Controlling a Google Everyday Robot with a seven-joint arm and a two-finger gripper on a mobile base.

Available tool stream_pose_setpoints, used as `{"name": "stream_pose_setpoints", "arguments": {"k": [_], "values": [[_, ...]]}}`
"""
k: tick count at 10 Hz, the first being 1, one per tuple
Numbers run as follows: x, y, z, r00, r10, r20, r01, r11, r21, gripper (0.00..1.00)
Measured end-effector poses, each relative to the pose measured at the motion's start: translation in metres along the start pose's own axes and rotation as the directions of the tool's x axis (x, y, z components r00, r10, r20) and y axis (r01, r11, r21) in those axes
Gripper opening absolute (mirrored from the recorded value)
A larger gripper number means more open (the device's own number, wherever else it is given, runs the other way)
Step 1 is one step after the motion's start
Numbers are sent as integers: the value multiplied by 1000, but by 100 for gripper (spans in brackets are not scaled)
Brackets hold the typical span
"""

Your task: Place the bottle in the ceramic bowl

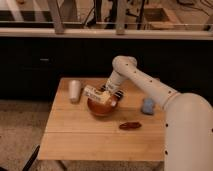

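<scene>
Pincer [106,93] low over the middle of the table [75,135], just above the bowl's far rim, at the end of a white arm [145,82] reaching in from the right. Clenched on the right end of the bottle [97,95]. Bottle tilted, lying nearly lengthwise, its free end pointing left and slightly up; pale yellowish label with dark markings facing the camera. Held directly over the bowl [102,108], lower edge at or just above the rim; cannot tell whether touching.

Bowl orange-red and glossy, round, resting on the wooden table a little behind its centre. Mostly covered from above by bottle and pincer; near wall and front rim visible.

Left of the bowl, a plain white cup [74,91], lying on its side, tapered, near the table's back left corner, apart from bowl and bottle. Right of the bowl, beyond the arm, a small pale blue thing [147,105] near the table's right edge; shape hard to tell. In front of and to the right of the bowl, a small dark red elongated thing [130,125] lying flat on the wood, clear of the bowl.

Large white robot body [187,135] filling the lower right. Behind the table, a dark cabinet front [40,60] under a pale ledge. Speckled floor [20,130] at left.
</scene>
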Motion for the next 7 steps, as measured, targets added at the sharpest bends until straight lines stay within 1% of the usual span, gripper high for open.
{"name": "stream_pose_setpoints", "arguments": {"k": [7], "values": [[5,-4,-2,1000,11,0,-11,1000,-14,1]]}}
